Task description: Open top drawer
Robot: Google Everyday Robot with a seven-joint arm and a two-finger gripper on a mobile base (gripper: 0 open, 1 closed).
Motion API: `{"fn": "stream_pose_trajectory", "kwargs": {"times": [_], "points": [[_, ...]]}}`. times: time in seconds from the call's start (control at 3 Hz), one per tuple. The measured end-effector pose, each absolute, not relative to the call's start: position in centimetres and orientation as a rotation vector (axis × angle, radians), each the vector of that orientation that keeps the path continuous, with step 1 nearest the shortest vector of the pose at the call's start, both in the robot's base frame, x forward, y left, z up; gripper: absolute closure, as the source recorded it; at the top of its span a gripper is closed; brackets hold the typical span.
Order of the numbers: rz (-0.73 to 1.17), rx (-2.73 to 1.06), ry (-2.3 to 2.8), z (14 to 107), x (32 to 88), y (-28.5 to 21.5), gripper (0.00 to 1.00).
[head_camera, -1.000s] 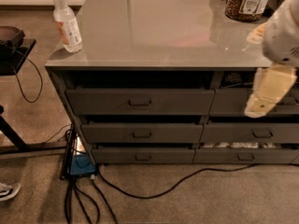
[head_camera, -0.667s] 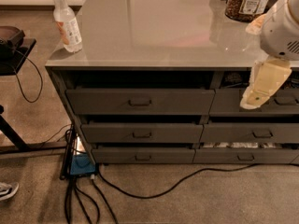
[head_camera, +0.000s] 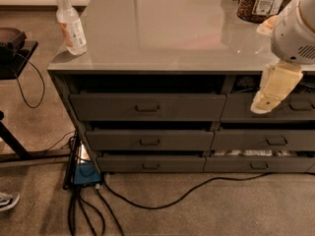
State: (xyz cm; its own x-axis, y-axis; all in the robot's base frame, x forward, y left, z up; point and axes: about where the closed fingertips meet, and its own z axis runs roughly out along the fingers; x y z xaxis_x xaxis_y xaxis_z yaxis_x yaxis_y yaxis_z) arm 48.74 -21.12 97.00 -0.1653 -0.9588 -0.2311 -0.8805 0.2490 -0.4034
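Camera view: gripper (head_camera: 266, 100) hangs at right, before the other stack (head_camera: 236, 112), well off handle (head_camera: 147, 108) of top drawer (head_camera: 98, 106), prob. lining up approach; grip state can't tell.

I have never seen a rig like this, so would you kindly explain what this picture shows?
This is one camera looking down at a grey cabinet; where it is mounted is unknown. The white shape at the right edge is the robot's single arm, and the cream piece hanging from it is its gripper. It hangs in front of the right-hand drawer stack, apart from the top drawer of the left stack, whose small bar handle it is meant to pull. Nothing can be seen in the gripper. On the countertop stand a clear bottle at the left corner and a jar of brown contents at the back right.
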Motion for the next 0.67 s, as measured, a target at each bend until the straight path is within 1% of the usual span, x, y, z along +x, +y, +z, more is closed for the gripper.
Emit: {"fn": "stream_pose_trajectory", "kwargs": {"times": [0.33, 0.67], "points": [[-0.238, -1.718, 2.03, 92.9, 50.7, -21.4, 0.0], [-0.11, -1.757, 1.933, 88.9, 54.9, -18.7, 0.0]]}}
